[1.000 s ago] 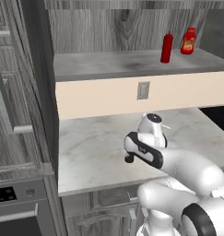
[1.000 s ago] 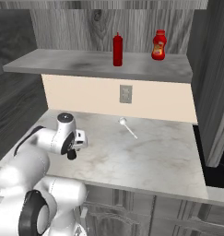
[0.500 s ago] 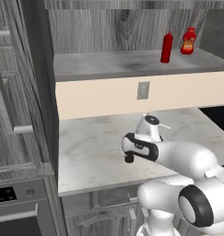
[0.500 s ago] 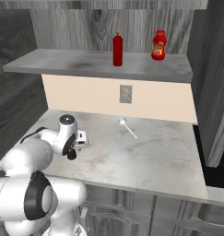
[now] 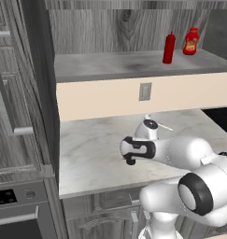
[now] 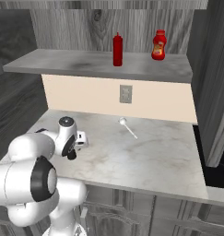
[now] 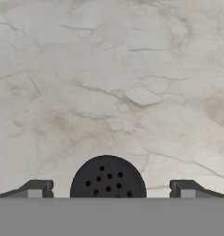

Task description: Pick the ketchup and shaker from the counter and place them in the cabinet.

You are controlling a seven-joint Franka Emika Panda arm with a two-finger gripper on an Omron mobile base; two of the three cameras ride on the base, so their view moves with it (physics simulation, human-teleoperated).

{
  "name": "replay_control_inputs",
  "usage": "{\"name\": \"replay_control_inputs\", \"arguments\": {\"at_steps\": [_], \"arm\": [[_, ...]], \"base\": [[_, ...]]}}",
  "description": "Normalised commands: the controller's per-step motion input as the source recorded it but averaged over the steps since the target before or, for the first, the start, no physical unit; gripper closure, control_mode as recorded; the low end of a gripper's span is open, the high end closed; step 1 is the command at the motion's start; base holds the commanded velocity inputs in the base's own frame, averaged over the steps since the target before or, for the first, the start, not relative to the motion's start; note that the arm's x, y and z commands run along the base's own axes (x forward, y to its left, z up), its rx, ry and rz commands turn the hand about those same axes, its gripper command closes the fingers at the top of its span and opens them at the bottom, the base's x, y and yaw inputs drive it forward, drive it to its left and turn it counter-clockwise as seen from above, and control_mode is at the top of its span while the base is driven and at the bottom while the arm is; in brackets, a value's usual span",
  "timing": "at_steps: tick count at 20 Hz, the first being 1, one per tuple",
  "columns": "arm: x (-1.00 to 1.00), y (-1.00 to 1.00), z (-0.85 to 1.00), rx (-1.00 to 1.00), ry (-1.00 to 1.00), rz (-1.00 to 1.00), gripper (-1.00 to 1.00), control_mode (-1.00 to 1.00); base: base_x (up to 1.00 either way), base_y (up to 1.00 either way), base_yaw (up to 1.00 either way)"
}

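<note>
ketchup already upright on the cabinet shelf board, near a squatter red bottle with yellow label. shaker remaining: seen top-down in the hand view, black perforated cap centred between the two finger tips. pincer spread wide, tips well clear on both sides, nothing pinched. hand low over the pale marble surface, pointing down, in the right base view. spoon lying further back toward the wall, apart from the work.

step in hand, judged: grasp the shaker. to do well:
- keep cap centred between tips; no sideways drift.
- descend far enough to catch the wider cylinder body, not the rounded narrower top; likely to slip otherwise.
- close evenly, then lift straight before swinging to the shelf.
- set down clear of both bottles; small upright thing, easy to topple.
</note>
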Motion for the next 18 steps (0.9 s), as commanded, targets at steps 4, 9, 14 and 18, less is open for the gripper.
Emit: {"name": "replay_control_inputs", "arguments": {"at_steps": [4, 9, 14, 18], "arm": [[0.2, 0.12, -0.24, 0.0, 0.0, 0.01, 1.0, -1.0], [0.03, 0.0, -0.21, 0.0, 0.0, 0.0, 1.0, -1.0], [0.0, 0.0, -0.02, 0.0, -0.03, 0.0, 1.0, -1.0], [-0.13, 0.0, 0.49, 0.0, -0.14, 0.0, 1.0, -1.0]], "base": [[0.0, 0.0, 0.0], [0.0, 0.0, 0.0], [0.0, 0.0, 0.0], [0.0, 0.0, 0.0]]}}
